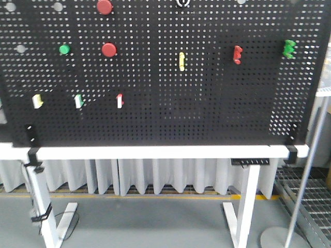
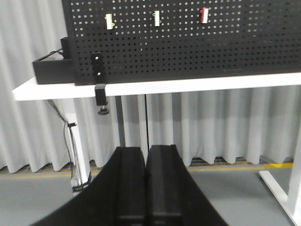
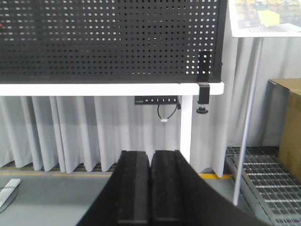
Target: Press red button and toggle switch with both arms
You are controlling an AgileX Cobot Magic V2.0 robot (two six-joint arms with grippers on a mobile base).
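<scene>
In the front view a black pegboard [image 1: 155, 119] stands upright on a white table [image 1: 155, 152]. Two red buttons sit on it, one at the top [image 1: 104, 6] and one lower [image 1: 108, 49]. The toggle switch [image 1: 182, 3], a black lever in a white ring, is cut by the top edge. Neither arm shows in this view. My left gripper [image 2: 146, 153] is shut and empty, low and well back from the board, below its left end. My right gripper [image 3: 151, 155] is shut and empty, low and back, below the board's right end.
A green button [image 1: 64, 49], yellow [image 1: 181, 61], red [image 1: 237, 54] and green [image 1: 289, 49] handles and three small rocker switches [image 1: 78, 101] are on the board. A thin metal pole on a round base [image 1: 305, 170] stands at the right. A cardboard box [image 3: 289, 127] stands on the floor grating.
</scene>
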